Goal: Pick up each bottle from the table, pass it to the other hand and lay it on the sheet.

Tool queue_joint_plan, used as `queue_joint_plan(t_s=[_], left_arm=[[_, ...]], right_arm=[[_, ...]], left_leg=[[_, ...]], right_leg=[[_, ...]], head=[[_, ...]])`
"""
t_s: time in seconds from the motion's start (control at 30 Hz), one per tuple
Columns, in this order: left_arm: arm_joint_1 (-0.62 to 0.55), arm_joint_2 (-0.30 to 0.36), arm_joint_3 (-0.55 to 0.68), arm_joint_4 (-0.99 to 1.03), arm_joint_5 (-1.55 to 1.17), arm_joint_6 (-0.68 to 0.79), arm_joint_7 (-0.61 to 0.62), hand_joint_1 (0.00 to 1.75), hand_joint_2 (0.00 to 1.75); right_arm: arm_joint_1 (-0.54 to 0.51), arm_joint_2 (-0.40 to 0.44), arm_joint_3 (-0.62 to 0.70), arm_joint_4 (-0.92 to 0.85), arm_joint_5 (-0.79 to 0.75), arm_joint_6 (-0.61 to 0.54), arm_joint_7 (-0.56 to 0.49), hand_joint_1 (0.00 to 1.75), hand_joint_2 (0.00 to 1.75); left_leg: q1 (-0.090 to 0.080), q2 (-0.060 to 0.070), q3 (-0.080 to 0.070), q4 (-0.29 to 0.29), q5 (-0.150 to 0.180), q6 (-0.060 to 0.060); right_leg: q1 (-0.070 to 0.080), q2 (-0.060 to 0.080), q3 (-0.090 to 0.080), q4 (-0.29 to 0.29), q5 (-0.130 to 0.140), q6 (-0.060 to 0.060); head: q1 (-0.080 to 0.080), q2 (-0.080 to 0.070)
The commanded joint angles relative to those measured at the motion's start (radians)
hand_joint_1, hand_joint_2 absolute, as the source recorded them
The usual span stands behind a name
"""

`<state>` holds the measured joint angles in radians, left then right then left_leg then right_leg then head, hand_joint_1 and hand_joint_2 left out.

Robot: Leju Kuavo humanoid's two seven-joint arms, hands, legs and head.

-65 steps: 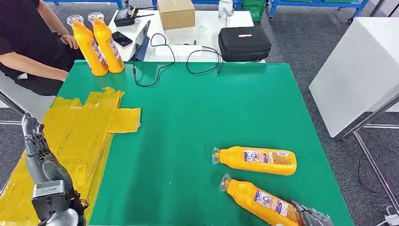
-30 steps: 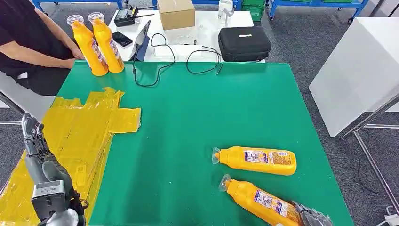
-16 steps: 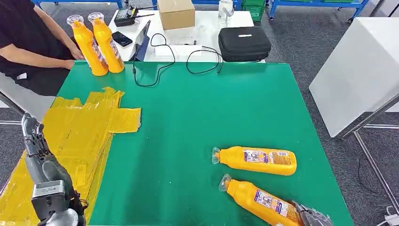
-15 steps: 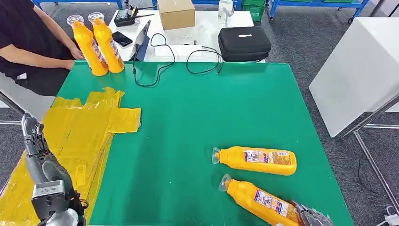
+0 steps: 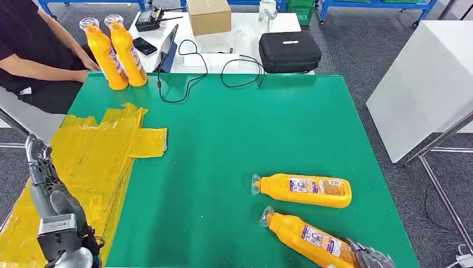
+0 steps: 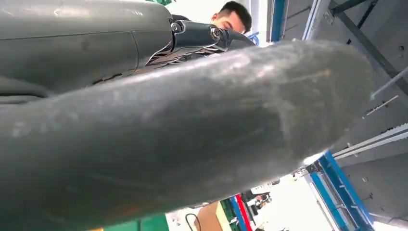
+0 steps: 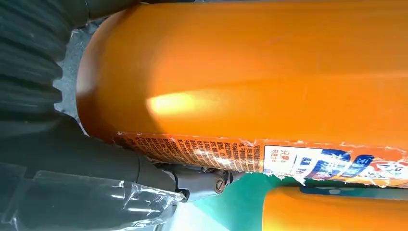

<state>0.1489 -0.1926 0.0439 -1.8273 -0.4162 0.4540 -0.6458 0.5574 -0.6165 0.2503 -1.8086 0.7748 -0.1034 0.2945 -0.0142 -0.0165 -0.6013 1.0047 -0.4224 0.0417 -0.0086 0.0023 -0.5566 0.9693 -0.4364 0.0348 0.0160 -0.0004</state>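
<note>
On the green table [image 5: 234,145] we saw two orange bottles lying on their sides at about five o'clock, caps pointing toward nine o'clock. The farther bottle [image 5: 304,190] lay free, just beside the nearer bottle [image 5: 309,240] but apart from it. Our right hand [image 5: 371,259] was at the base of the nearer bottle at the table's near edge; in the right wrist view its fingers [image 7: 144,168] lay against the bottle's orange body [image 7: 269,72] beside the printed label, so we took it as grasping that bottle, which rested on the table. Our left hand [image 5: 42,167] stood raised over the yellow sheet [image 5: 95,162] at about eight o'clock, fingers extended and holding nothing. Two more standing bottles [image 5: 114,53] were upright side by side at eleven o'clock on the table's far corner, next to a seated person [image 5: 33,50] whose hand rested near them. Beyond the table, at twelve o'clock, a white desk carried a black case [image 5: 289,51], a cardboard box [image 5: 208,15] and a looping black cable [image 5: 223,70].
</note>
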Motion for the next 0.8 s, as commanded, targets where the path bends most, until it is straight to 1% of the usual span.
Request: queue_joint_plan(t_s=[0.03, 0.07, 0.43, 0.47, 0.5, 0.53, 0.57, 0.6, 0.63, 0.67, 0.7, 0.73, 0.77, 0.8], left_arm=[[-0.027, 0.006, 0.012, 0.053, 0.002, -0.003, 0.002, 0.0, 0.0], [-0.027, 0.006, 0.012, 0.053, 0.002, -0.003, 0.002, 0.0, 0.0], [-0.027, 0.006, 0.012, 0.053, 0.002, -0.003, 0.002, 0.0, 0.0], [-0.026, -0.003, -0.011, -0.009, 0.154, -0.229, 0.083, 0.0, 1.75], [-0.031, -0.024, -0.023, -0.051, 0.121, -0.242, 0.129, 0.0, 1.75], [-0.034, -0.028, -0.032, -0.064, 0.109, -0.241, 0.145, 0.0, 1.75], [-0.034, -0.028, -0.036, -0.066, 0.107, -0.237, 0.149, 0.0, 1.75], [-0.035, -0.027, -0.036, -0.064, 0.107, -0.235, 0.149, 0.0, 1.75], [-0.034, -0.025, -0.035, -0.06, 0.106, -0.23, 0.149, 0.0, 1.75], [-0.033, -0.024, -0.033, -0.057, 0.107, -0.229, 0.149, 0.0, 1.75], [-0.033, -0.023, -0.031, -0.054, 0.108, -0.23, 0.148, 0.0, 1.75], [-0.032, -0.022, -0.029, -0.052, 0.11, -0.232, 0.145, 0.0, 1.75], [-0.032, -0.022, -0.029, -0.052, 0.111, -0.232, 0.144, 0.0, 1.75], [-0.032, -0.022, -0.028, -0.051, 0.111, -0.233, 0.144, 0.0, 1.75]], right_arm=[[-0.017, 0.037, -0.004, 0.047, -0.001, 0.005, -0.004, 1.75, 1.75], [-0.017, 0.037, -0.004, 0.047, -0.001, 0.005, -0.004, 1.75, 1.75], [-0.017, 0.037, -0.004, 0.047, -0.001, 0.005, -0.004, 1.75, 1.75], [-0.363, 0.252, -0.001, -0.017, -0.279, -0.034, -0.381, 1.75, 1.75], [-0.662, 0.397, 0.044, 0.091, -0.218, 0.116, -0.406, 1.75, 1.75], [-0.765, 0.446, 0.06, 0.167, -0.203, 0.141, -0.38, 1.75, 1.75], [-0.792, 0.462, 0.059, 0.191, -0.198, 0.149, -0.376, 1.75, 1.75], [-0.782, 0.46, 0.054, 0.187, -0.197, 0.148, -0.377, 1.75, 1.75], [-0.753, 0.452, 0.045, 0.166, -0.194, 0.149, -0.383, 1.75, 1.75], [-0.724, 0.443, 0.036, 0.144, -0.193, 0.149, -0.392, 1.75, 1.75], [-0.7, 0.436, 0.027, 0.127, -0.193, 0.149, -0.4, 1.75, 1.75], [-0.68, 0.431, 0.02, 0.115, -0.192, 0.149, -0.408, 1.75, 1.75], [-0.673, 0.43, 0.017, 0.11, -0.192, 0.149, -0.411, 1.75, 1.75], [-0.669, 0.428, 0.016, 0.107, -0.192, 0.149, -0.413, 1.75, 1.75]], left_leg=[[0.001, 0.0, 0.001, -0.001, 0.0, -0.002], [0.002, 0.0, 0.002, -0.001, 0.0, -0.003], [0.001, 0.0, 0.002, -0.001, 0.0, -0.002], [0.002, 0.0, 0.002, -0.001, 0.0, -0.003], [0.003, 0.009, 0.001, -0.001, 0.0, -0.003], [0.003, 0.011, 0.002, -0.001, 0.0, -0.004], [0.006, 0.021, 0.0, -0.003, 0.001, -0.004], [0.003, 0.018, -0.006, -0.002, 0.002, -0.004], [0.005, 0.025, -0.004, -0.004, 0.004, -0.007], [0.005, 0.03, -0.007, -0.002, 0.004, -0.007], [0.006, 0.036, -0.005, -0.002, 0.006, -0.009], [0.002, 0.029, -0.005, -0.002, 0.007, -0.006], [0.005, 0.024, -0.004, -0.001, 0.009, -0.005], [0.006, 0.016, -0.005, 0.0, 0.011, -0.007]], right_leg=[[0.001, -0.001, 0.002, -0.001, 0.0, -0.001], [0.002, -0.001, 0.003, -0.002, 0.0, -0.001], [0.001, -0.001, 0.002, -0.002, 0.0, -0.001], [0.002, -0.001, 0.003, -0.002, 0.0, -0.001], [0.003, 0.008, -0.001, -0.003, 0.003, -0.002], [0.003, 0.01, -0.001, -0.003, 0.004, -0.002], [0.006, 0.02, -0.001, -0.006, 0.009, -0.002], [0.004, 0.017, -0.003, -0.001, 0.008, -0.001], [0.006, 0.025, -0.004, -0.003, 0.012, -0.002], [0.006, 0.03, -0.01, -0.001, 0.015, -0.004], [0.007, 0.036, -0.013, -0.001, 0.019, -0.005], [0.002, 0.029, -0.015, 0.0, 0.017, -0.002], [0.005, 0.025, -0.013, -0.001, 0.014, -0.002], [0.005, 0.018, -0.019, 0.0, 0.013, -0.002]], head=[[0.0, 0.0], [0.0, 0.0], [0.0, 0.0], [0.0, 0.0], [0.0, 0.0], [0.0, 0.0], [0.002, 0.0], [0.0, 0.0], [0.003, 0.0], [0.002, 0.0], [-0.002, 0.0], [-0.005, 0.0], [-0.004, 0.0], [-0.003, 0.0]])
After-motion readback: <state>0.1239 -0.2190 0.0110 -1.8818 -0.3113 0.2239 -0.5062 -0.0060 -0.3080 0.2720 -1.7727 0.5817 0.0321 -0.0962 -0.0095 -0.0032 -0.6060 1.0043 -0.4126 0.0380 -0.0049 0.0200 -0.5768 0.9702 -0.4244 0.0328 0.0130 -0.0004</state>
